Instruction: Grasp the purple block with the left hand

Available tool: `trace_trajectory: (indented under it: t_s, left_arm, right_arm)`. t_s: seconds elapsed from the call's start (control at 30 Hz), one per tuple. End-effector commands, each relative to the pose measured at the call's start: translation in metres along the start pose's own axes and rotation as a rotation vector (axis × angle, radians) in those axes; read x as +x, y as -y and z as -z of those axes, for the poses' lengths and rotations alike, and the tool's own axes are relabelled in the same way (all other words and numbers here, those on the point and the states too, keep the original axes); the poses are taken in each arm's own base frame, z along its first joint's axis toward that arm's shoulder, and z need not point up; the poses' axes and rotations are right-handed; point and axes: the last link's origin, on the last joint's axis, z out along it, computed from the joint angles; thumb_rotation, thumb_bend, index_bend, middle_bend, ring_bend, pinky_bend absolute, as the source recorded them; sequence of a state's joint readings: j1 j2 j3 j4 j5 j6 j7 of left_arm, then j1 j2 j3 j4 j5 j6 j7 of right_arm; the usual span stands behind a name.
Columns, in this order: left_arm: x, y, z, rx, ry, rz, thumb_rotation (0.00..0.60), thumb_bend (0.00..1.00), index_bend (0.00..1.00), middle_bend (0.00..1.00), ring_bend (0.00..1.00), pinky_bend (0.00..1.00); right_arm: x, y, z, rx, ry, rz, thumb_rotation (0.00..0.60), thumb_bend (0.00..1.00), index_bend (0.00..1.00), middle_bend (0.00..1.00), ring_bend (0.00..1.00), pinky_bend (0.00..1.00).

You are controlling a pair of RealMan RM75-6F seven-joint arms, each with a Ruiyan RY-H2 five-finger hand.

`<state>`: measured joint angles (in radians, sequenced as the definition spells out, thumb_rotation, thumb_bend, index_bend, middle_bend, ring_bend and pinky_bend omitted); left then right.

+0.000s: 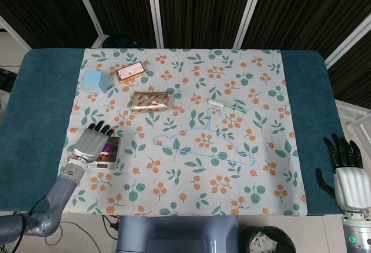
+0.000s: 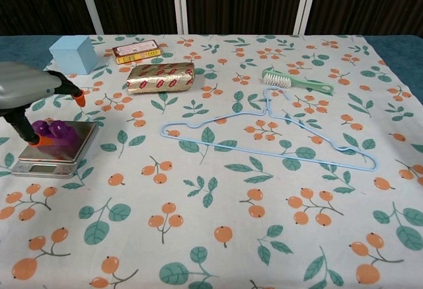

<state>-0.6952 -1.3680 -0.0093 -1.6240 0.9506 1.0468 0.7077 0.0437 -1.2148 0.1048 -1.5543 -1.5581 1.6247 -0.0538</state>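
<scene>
The grasp looks just released: the left hand point(image 2: 30, 90) hovers over the purple block point(image 2: 53, 130) with fingers spread, one orange-tipped finger down beside the block and the others lifted clear, holding nothing. Closing around the block and lifting it appear to be already done.

Largest first, the tabletop point(image 1: 40, 114) is covered in teal fabric, overlaid by a white cloth point(image 1: 197, 195) printed with orange berries and green leaves. On the cloth, towards the middle, lies a thin blue wire hanger point(image 2: 277, 130), slender and open-framed. Near the far left corner sit a gold foil-wrapped packet point(image 2: 160, 77), shiny and crinkled, a pale blue cube point(image 2: 73, 53) with matte faces, and a flat red-and-yellow box point(image 2: 136, 51). A green brush point(image 2: 295, 81) with white bristles lies beyond the hanger. By the left edge stands a small metal scale point(image 2: 56, 151) with a smooth brushed plate; the purple block rests on it, lumpy and glossy, seemingly plastic.

The right hand point(image 1: 349, 180) hangs off the near right corner, fingers apart, empty.
</scene>
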Motion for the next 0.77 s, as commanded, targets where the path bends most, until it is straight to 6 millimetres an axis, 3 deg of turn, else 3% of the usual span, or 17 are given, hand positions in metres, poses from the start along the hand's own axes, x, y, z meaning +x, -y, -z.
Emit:
trace_trajectory:
  t_s: [0.03,0.2,0.4,0.5,0.6,0.77]
  left_arm:
    - [0.025,0.004,0.011,0.008,-0.077,0.04,0.6,0.18,0.22,0.17,0.06,0.19]
    - [0.044,0.024,0.042,0.071,-0.184,0.11,0.6,0.18,0.18,0.16,0.06,0.16]
    - [0.03,0.079,0.103,0.211,-0.26,0.24,0.6,0.16,0.13,0.09,0.01,0.08]
    - [0.019,0.108,0.125,0.242,-0.276,0.259,0.6,0.15,0.1,0.05,0.0,0.02]
    - [0.007,0.13,0.138,0.256,-0.25,0.264,0.6,0.14,0.1,0.03,0.0,0.0]
    - [0.0,0.147,0.147,0.247,-0.26,0.286,0.6,0.13,0.09,0.03,0.0,0.0]
  right_arm:
    - [0.0,0.0,0.0,0.001,-0.002,0.0,0.6,0.48,0.07,0.03,0.0,0.02]
    - [0.0,-0.001,0.001,-0.004,0.005,-0.001,0.6,0.48,0.07,0.03,0.0,0.02]
    - [0.003,-0.002,0.002,-0.002,-0.005,-0.007,0.6,0.48,0.07,0.03,0.0,0.02]
    - [0.004,-0.001,0.003,0.005,-0.005,-0.01,0.6,0.48,0.07,0.03,0.0,0.02]
    - [0.003,0.001,0.003,0.015,-0.003,-0.011,0.6,0.48,0.07,0.03,0.0,0.02]
    - [0.003,0.003,0.004,0.023,-0.005,-0.009,0.6,0.48,0.07,0.03,0.0,0.02]
